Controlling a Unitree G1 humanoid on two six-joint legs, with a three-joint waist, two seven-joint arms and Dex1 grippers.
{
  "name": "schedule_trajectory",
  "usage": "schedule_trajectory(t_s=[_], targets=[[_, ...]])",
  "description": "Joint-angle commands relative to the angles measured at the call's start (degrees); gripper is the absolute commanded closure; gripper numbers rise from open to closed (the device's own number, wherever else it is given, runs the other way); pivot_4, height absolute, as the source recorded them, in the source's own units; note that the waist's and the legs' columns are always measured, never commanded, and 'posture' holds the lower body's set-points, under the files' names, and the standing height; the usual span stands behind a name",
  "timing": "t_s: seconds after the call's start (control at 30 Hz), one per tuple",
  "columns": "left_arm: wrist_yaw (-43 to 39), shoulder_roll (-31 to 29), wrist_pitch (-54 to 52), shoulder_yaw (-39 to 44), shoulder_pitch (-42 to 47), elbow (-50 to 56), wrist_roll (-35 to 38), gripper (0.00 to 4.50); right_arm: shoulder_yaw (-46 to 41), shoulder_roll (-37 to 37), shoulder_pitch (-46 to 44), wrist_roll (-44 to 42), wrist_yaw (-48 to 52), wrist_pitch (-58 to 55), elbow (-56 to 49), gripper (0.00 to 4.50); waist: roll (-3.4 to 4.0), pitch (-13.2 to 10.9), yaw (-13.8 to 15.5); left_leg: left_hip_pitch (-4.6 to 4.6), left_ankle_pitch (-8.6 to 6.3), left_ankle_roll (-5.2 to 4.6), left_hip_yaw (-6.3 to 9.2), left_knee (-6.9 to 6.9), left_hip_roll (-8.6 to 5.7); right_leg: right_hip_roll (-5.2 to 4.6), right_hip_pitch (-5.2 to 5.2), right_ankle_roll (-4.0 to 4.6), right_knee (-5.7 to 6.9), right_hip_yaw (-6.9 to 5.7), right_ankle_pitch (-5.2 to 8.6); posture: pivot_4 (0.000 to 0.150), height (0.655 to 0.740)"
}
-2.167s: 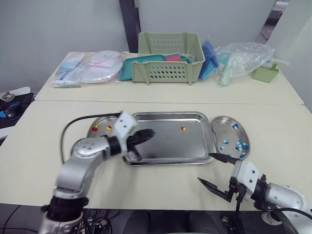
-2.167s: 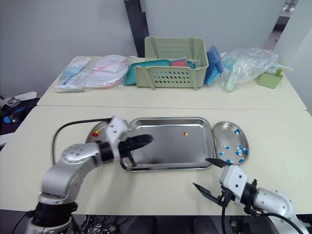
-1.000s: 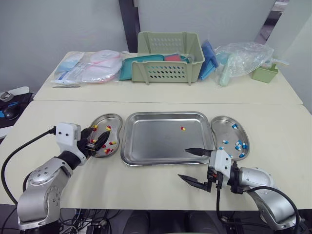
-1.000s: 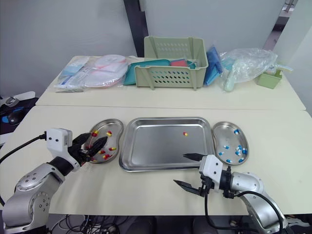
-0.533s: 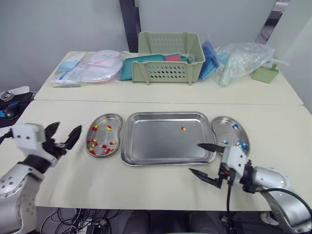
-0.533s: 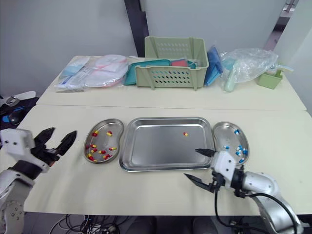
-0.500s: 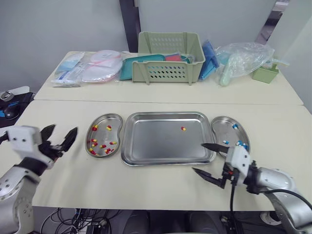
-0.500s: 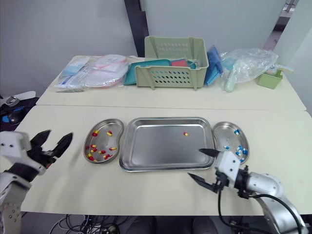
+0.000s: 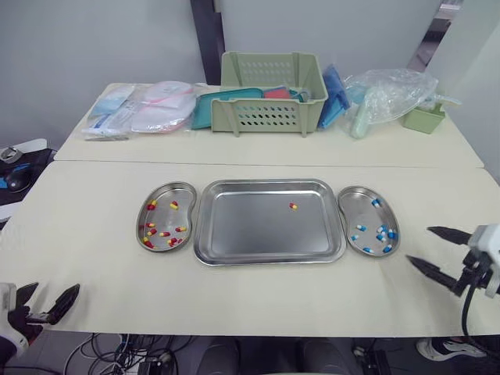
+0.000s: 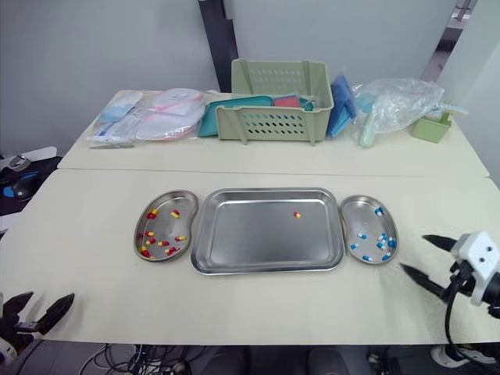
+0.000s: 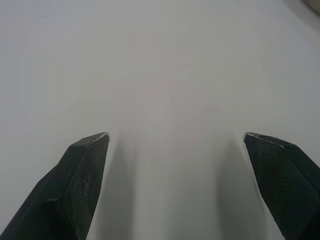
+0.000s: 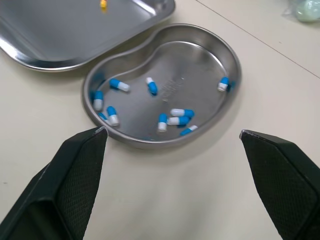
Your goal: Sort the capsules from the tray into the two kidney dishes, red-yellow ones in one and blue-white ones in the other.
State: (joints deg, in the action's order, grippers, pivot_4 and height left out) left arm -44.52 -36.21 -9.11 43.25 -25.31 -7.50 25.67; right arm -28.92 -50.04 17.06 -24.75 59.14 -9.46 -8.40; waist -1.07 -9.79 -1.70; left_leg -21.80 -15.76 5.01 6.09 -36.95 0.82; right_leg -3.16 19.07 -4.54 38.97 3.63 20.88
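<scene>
Right wrist view: kidney dish (image 12: 193, 61) beyond right end effector (image 12: 172, 131).

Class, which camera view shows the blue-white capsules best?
The right wrist view: the blue-white capsules lie close, each distinct, in their kidney dish. The eye views show them far off as small specks; the left wrist view faces bare tabletop.

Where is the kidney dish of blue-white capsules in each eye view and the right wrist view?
Left eye view: dish, right of the tray.
Right eye view: dish, right of the tray.
Right wrist view: dish ahead of the right gripper.
Shared landmark: red-yellow capsule in the tray.
</scene>
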Motion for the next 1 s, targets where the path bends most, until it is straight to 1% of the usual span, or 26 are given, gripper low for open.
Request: schedule_trajectory(t_s=[0.03, 0.37, 1.0], targets=[[-0.22, 0.32, 1.55, 1.19, -1.01, 1.99, 0.87, 0.03, -1.12, -1.27, -1.03, 0.1, 1.78, 1.32, 0.75, 0.0, 0.0, 0.0, 0.0, 0.0, 0.0, 0.0, 0.01, 0.0, 0.01, 0.0, 0.0, 0.0, -0.01, -0.01, 0.0, 0.15, 0.74], [0.11, 1.19, 0.82, -0.32, -1.67, 5.62, 1.41, 0.03, 1.81, -0.85, -3.0, 2.87, 2.65, 3.29, 1.72, 0.0, 0.0, 0.0, -0.11, 0.01, 0.0, 0.0, -0.01, 0.01, 0.02, 0.01, 0.02, 0.0, 0.0, 0.01, 0.0, 0.15, 0.74], [-1.8, 1.04, 0.83, -2.37, -2.09, 7.93, 1.17, 0.03, 2.4, -0.66, -3.12, 2.94, 2.39, 3.73, 0.9, 0.0, 0.0, 0.0, -0.11, 0.0, 0.0, 0.01, 0.0, 0.01, 0.01, 0.01, 0.02, 0.0, 0.0, 0.01, 0.0, 0.15, 0.74]])
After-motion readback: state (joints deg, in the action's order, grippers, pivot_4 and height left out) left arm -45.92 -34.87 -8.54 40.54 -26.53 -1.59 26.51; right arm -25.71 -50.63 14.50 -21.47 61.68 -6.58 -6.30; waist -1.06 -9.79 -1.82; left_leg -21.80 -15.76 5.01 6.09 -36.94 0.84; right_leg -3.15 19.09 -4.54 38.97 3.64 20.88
